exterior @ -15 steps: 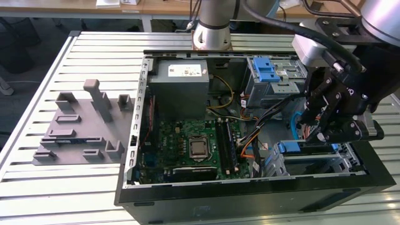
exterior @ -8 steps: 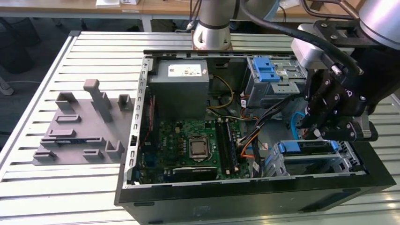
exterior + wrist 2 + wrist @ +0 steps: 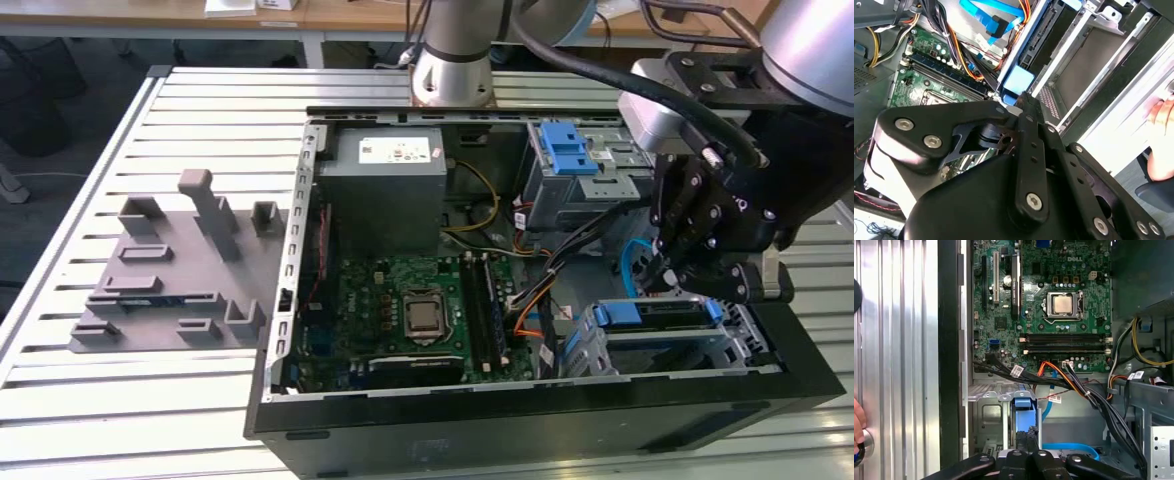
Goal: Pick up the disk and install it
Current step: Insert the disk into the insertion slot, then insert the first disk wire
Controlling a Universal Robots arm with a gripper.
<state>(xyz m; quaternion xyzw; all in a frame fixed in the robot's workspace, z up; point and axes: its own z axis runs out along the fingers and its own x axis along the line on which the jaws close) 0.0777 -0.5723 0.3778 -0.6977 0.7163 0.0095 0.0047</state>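
With the claw (image 3: pixel 1025 99) closed down and its tips on the blue bracket of the disk (image 3: pixel 654 314), which sits in the bay (image 3: pixel 667 352) just beyond them (grip not discernible), a skewed push could jam the disk or snag the cables (image 3: pixel 1089 397) beside the claw.

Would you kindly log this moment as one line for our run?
step: install | claw: at blue bracket of disk | disk: in drive bay | case: open
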